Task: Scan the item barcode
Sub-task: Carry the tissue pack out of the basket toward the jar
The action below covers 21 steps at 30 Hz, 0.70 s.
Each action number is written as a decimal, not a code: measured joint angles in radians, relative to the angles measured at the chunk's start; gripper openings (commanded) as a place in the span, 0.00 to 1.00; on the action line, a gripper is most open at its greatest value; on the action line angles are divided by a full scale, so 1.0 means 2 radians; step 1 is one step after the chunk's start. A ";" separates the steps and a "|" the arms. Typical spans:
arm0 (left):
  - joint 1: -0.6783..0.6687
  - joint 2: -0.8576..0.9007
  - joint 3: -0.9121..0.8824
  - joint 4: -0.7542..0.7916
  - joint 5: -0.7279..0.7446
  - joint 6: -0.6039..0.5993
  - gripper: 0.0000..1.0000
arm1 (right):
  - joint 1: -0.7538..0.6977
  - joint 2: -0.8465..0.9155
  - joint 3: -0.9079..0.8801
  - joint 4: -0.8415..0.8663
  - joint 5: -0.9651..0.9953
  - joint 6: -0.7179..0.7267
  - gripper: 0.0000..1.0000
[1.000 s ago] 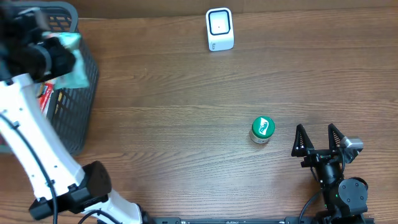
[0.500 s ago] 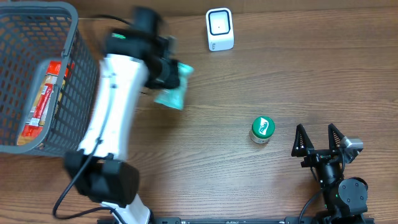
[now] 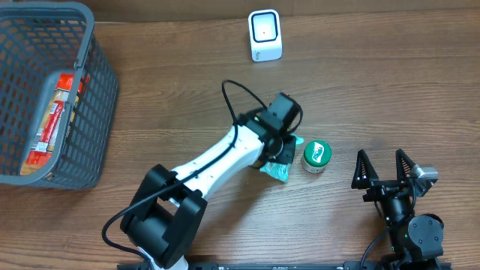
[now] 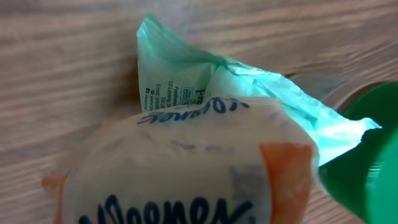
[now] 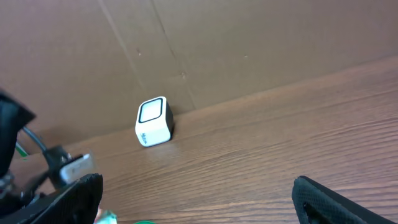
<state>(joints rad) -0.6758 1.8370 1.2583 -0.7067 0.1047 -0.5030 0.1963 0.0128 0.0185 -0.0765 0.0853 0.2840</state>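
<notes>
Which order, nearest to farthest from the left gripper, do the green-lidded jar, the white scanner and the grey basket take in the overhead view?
Measured from the left gripper, which holds the tissue pack:
1. The green-lidded jar, just to the gripper's right, beside the pack.
2. The white scanner, at the table's far edge.
3. The grey basket, at the far left.

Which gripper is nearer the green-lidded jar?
Left. The left gripper, gripping a tissue pack, is beside the green-lidded jar; the right gripper sits apart on its other side.
</notes>
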 measured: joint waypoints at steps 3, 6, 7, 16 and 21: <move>-0.002 0.000 -0.008 0.009 -0.008 -0.013 0.28 | 0.000 0.000 0.000 0.000 0.000 0.000 1.00; -0.001 0.000 -0.010 0.027 -0.017 -0.025 0.22 | 0.000 0.000 0.000 0.000 0.000 0.000 1.00; -0.001 0.000 -0.011 0.036 -0.019 -0.028 0.20 | 0.000 0.000 0.000 0.000 0.000 0.000 1.00; -0.001 0.000 -0.062 0.111 -0.025 -0.066 0.33 | 0.000 0.000 0.000 0.000 0.000 0.000 1.00; -0.001 0.000 -0.064 0.120 -0.025 -0.078 0.69 | 0.000 0.000 0.000 0.000 0.000 0.000 1.00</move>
<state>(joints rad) -0.6785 1.8370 1.1301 -0.4675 0.0547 -0.6594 0.1963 0.0128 0.0185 -0.0761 0.0849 0.2844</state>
